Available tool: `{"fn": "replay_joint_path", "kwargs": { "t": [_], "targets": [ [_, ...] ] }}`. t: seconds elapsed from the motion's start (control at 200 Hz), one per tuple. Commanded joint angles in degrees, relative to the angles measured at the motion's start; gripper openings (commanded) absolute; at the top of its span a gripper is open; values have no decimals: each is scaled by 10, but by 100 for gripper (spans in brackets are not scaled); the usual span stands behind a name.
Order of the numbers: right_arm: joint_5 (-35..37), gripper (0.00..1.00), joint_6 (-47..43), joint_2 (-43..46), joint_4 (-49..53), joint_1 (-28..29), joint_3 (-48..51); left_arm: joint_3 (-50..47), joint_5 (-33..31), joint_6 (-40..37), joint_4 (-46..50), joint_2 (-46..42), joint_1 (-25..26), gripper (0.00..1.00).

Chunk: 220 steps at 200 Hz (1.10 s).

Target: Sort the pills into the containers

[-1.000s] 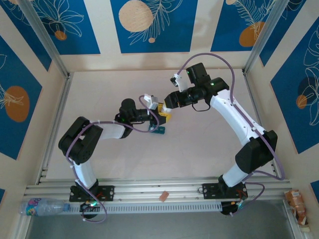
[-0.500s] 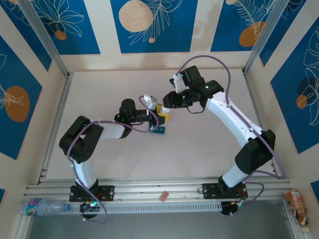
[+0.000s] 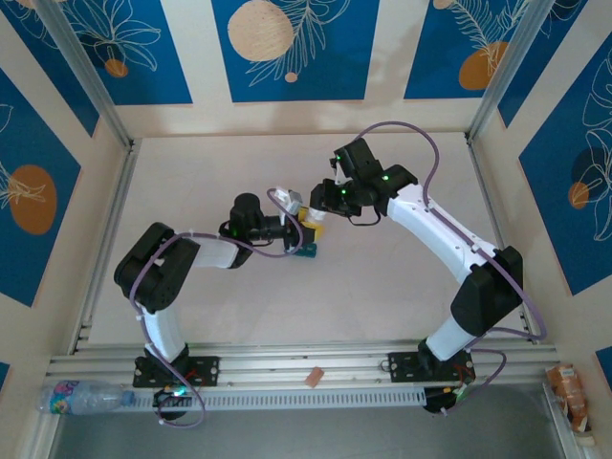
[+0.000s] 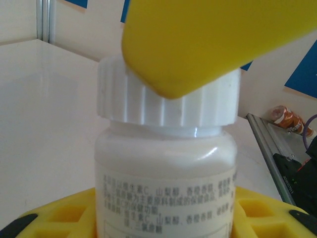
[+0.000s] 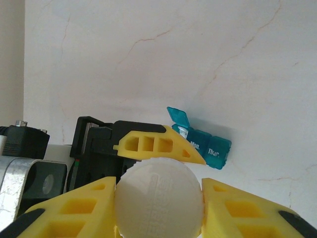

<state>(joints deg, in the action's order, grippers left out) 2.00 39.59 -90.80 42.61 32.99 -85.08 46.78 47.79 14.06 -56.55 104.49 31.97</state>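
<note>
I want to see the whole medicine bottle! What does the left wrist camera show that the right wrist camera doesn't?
Left wrist view: the side and printed label of the white bottle, held low in the left gripper, and a crumpled packet behind. Right wrist view: the teal containers on the table, one lid flipped open. Both: the ribbed white cap, with the right gripper closed on it.

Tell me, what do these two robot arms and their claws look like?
Both the left arm and right arm are white tubes with bulky black joints. A lilac cable loops along each, and small green lights glow on them. The grippers' yellow plastic fingers have hollow, boxy cells.
</note>
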Motion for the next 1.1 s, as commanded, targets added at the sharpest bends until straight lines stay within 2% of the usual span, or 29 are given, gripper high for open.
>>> {"fn": "replay_joint_path", "kwargs": {
  "t": [0.0,0.275,0.505,0.63,0.795,0.965,1.095],
  "targets": [
    [-23,41,18,-5,29,14,2,9,11,-7,-109,-16,6,0],
    [-30,57,12,15,57,-14,-29,15,1,14,-158,20,6,0],
    [-16,77,7,36,90,-30,-61,26,-2,34,-192,49,6,0],
    [-16,81,7,64,99,-45,-60,21,-2,37,-199,49,5,0],
    [-27,81,-14,92,116,-76,-66,26,3,36,-198,52,4,0],
    [-74,80,-54,95,119,-118,-73,26,-4,40,-198,49,4,0],
    [-90,80,-73,95,118,-129,-75,19,-9,35,-182,36,3,0]
  ]
}}
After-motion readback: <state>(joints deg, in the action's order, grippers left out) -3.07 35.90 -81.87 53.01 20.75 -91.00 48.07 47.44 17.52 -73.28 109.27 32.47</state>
